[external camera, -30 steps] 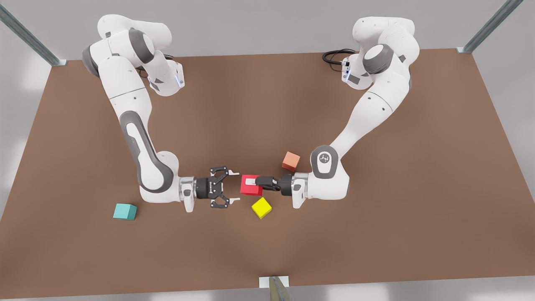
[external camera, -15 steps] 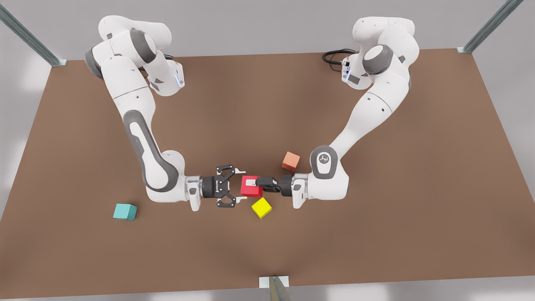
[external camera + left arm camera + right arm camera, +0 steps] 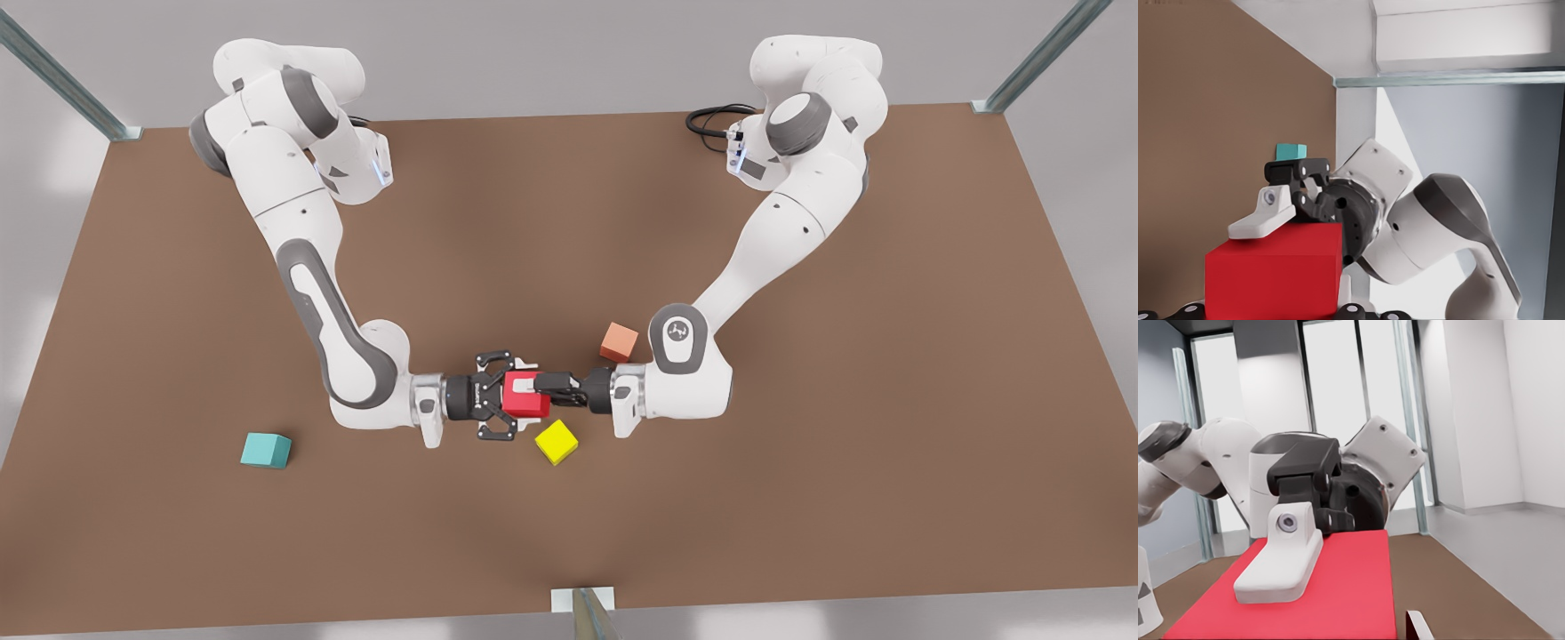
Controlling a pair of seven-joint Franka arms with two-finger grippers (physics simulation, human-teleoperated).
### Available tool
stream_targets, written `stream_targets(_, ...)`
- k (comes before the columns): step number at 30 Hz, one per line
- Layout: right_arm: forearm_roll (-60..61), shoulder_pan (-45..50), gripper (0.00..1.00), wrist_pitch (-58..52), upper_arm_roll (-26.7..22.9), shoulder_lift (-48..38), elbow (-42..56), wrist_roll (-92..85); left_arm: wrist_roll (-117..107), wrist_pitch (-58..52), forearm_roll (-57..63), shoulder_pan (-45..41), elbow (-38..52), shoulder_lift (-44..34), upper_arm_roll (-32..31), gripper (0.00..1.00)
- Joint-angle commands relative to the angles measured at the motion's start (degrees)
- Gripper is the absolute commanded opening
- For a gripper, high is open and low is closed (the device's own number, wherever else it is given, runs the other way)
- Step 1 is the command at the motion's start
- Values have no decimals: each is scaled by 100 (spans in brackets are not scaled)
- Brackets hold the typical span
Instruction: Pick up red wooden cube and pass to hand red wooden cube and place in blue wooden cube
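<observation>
red wooden cube (image 3: 529,404) up off the brown table (image 3: 800,516), caught between the two arms; left gripper (image 3: 536,388) reaches in from the cube's side toward the front view's right, clamped on it, one white finger (image 3: 1281,563) flat on its top face; right gripper (image 3: 514,397) comes from the cube's opposite side, jaws spread wide and straddling it, one finger (image 3: 1261,217) running along a side face, not yet squeezing as far as i can see; blue wooden cube (image 3: 265,450) sits on the table well away from the red cube, beyond the right arm; yellow cube (image 3: 556,442) just beneath the red cube, near the camera; salmon cube (image 3: 619,342) close behind it.
</observation>
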Motion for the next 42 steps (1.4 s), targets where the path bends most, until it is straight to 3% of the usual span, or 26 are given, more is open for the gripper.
stream_targets(1,4,0,99,35,-1,-1,3,-31,258,53,-71,-2,-1,-13,-4,60)
stream_targets(2,-5,0,92,35,-1,-1,30,-40,267,124,-63,-10,-1,-4,-4,60)
stream_targets(3,-14,0,72,35,-1,-1,47,-40,276,124,-63,-28,-1,-4,-4,60)
stream_targets(5,-23,0,61,35,-1,-1,56,-40,276,124,-63,-37,-1,-4,-4,60)
stream_targets(12,-23,-8,61,26,-1,7,56,-31,258,124,-63,-37,-1,-13,-4,64)
stream_targets(13,-23,-8,61,17,-1,7,56,-31,258,133,-63,-37,-1,-4,-4,74)
stream_targets(14,-31,-8,61,17,-1,7,56,-31,250,142,-71,-37,-10,-13,-4,100)
stream_targets(21,-31,-26,61,-18,-1,7,56,-14,258,133,-36,86,-45,-39,5,100)
stream_targets(27,-93,-123,62,-114,-54,-1,74,144,258,-306,-1,1114,-739,-312,-373,100)
stream_targets(28,-672,-333,62,-246,-98,-1,311,381,258,-631,25,1334,-792,-321,-400,100)
stream_targets(29,-1410,-623,62,-483,-107,-28,302,698,-389,-1640,525,1895,-915,-505,-268,100)
stream_targets(30,-1981,-834,62,-562,-107,-36,329,1005,-1612,-3221,2859,2371,-617,-593,-355,100)
stream_targets(31,-2781,-1063,62,-764,-107,-28,531,1436,-2421,-4681,4883,2872,-151,-602,-829,100)
stream_targets(32,-3247,-1212,62,-905,-107,-45,548,1682,-2844,-5508,5412,3408,-10,-602,-1076,100)
stream_targets(34,-4609,-1476,62,-914,-142,-309,548,3227,-3450,-6151,6819,3672,25,-1506,-1252,100)
stream_targets(37,-7579,-1722,62,-835,-194,-494,786,5162,-3451,-6327,6855,4253,-71,-1822,-1692,100)
stream_targets(38,-8608,-1740,62,-835,-186,-546,794,5900,-2925,-5836,6268,3165,-738,-3166,44,100)
stream_targets(39,-9346,-1731,63,-774,-212,-581,794,6401,-2126,-5325,4993,1426,-1354,-4204,2733,100)
stream_targets(40,-10067,-1731,63,-677,-230,-599,786,6631,-1456,-5299,4833,184,-1793,-4697,4319,100)
stream_targets(42,-10498,-1722,61,-589,-449,-599,786,6622,-1403,-5535,4798,77,-1803,-4970,4478,100)
